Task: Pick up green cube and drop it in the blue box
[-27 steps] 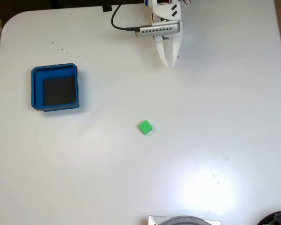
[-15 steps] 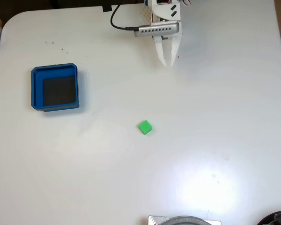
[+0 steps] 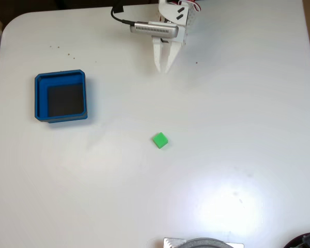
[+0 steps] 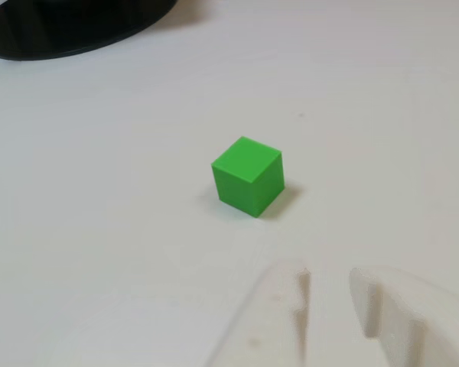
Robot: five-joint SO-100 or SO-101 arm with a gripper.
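The green cube (image 3: 159, 140) lies alone near the middle of the white table, and in the other view the green cube (image 4: 247, 177) sits just ahead of the fingers. Far to its left in the fixed view stands the blue box (image 3: 40, 98), its dark floor bare. My white gripper (image 3: 163, 70) hangs near the table's top edge, pointing down the picture, well above the cube and slightly right of it. In the other view the gripper (image 4: 329, 271) shows a narrow gap between its fingertips with nothing in it.
A black cable (image 3: 120, 14) runs from the arm at the top edge. A grey round object (image 3: 204, 243) and a black thing (image 3: 307, 240) sit at the bottom edge. A dark oval object (image 4: 61, 23) lies beyond the cube in the other view.
The gripper has swung to the left along the top edge in the fixed view. The cube and box have not moved.
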